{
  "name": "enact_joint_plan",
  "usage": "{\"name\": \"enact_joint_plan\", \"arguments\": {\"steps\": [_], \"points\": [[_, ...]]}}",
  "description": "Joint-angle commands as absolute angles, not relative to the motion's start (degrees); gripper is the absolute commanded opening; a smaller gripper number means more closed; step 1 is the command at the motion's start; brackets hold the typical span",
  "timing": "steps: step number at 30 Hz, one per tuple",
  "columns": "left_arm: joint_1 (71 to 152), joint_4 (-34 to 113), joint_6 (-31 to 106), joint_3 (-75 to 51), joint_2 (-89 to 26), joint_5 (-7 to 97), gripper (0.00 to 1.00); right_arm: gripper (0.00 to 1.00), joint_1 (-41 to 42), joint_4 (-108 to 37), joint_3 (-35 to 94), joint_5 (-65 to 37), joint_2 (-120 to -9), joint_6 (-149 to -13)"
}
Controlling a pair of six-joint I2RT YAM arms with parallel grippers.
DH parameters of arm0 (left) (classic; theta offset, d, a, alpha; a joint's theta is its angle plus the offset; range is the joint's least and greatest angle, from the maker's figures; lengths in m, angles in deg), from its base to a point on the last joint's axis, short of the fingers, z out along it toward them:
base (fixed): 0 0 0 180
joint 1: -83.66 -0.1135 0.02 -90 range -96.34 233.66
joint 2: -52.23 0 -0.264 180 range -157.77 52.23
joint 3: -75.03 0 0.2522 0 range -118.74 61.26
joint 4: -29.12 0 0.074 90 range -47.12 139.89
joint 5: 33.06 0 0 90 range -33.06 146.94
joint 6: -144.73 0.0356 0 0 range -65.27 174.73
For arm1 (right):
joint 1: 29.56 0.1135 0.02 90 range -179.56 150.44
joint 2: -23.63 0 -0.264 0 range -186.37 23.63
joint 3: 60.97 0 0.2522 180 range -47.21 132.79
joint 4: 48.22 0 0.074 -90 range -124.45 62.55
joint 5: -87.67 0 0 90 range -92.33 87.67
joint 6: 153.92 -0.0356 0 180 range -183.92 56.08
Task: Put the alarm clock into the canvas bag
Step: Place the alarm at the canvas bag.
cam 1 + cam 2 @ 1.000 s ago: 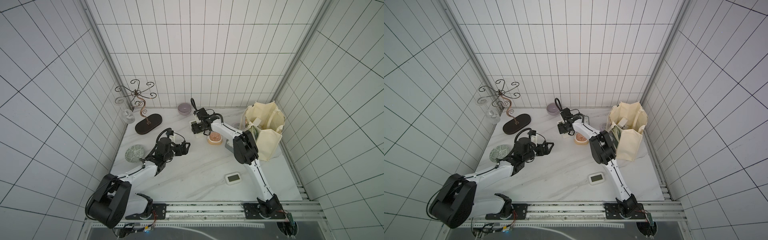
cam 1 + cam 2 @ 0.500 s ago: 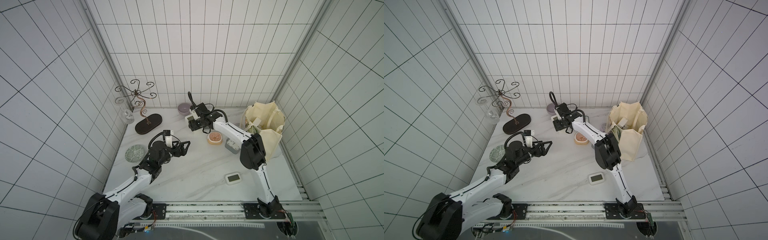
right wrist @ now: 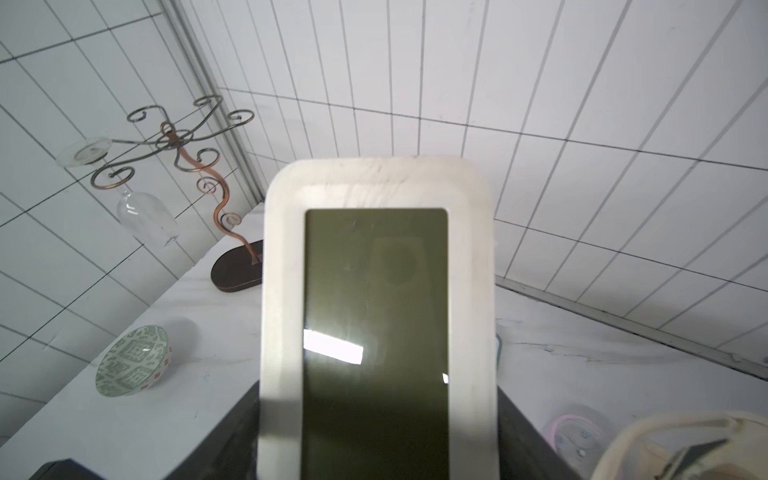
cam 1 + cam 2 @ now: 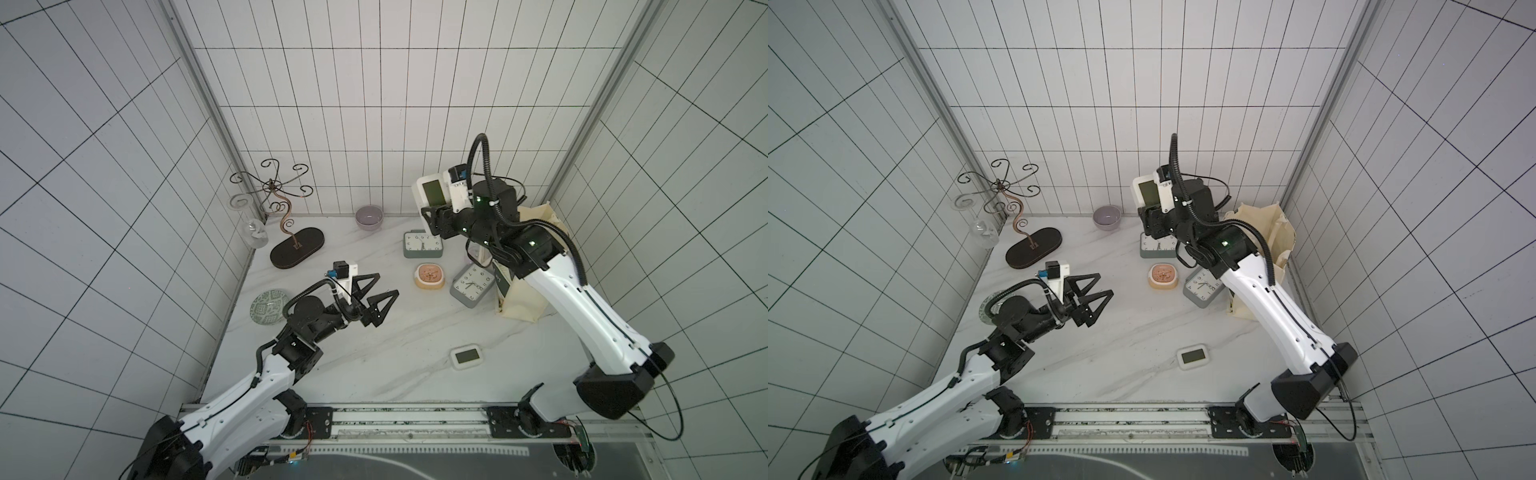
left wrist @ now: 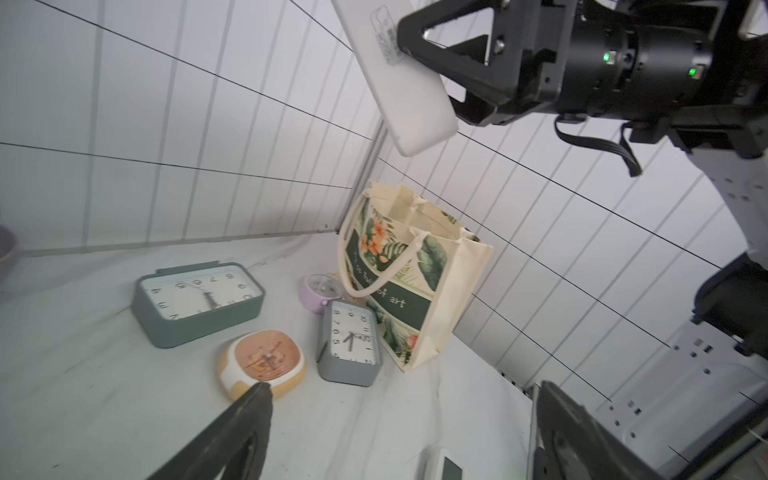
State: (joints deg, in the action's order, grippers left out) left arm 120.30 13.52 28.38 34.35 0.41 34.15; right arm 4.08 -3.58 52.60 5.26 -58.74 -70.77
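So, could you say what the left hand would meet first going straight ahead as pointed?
Probably the canvas bag, low on its print; the smaller grey clock sits just beside that line, depth unclear.

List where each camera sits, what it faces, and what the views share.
Both top views: high over the front rail, looking down on the white marble table; both arms show.
Left wrist: on the left arm, facing the cream leaf-print canvas bag; open left gripper frames it.
Right wrist: on the right arm, facing the tiled back wall; right gripper holds the white rectangular digital alarm clock.
Shared: all show that clock.
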Motion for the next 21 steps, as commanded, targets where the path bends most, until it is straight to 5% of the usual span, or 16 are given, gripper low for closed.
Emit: {"name": "enact_joint_plan", "arguments": {"steps": [1,12,21], "points": [[125.2,7.94,31.92,30.05,-4.06,32.69,0.97,0.49,-2.7,-4.49,47.53,8.04,-53.67,-71.27],[130.18,3.34,30.62,17.75,-19.82,31.33,0.95,0.49,-34.18,-5.75,38.23,-4.96,-52.44,-74.28],[130.42,3.22,31.62,20.02,-20.74,33.1,0.94,0.48,-37.83,-7.12,38.88,-8.78,-65.8,-73.21]]}}
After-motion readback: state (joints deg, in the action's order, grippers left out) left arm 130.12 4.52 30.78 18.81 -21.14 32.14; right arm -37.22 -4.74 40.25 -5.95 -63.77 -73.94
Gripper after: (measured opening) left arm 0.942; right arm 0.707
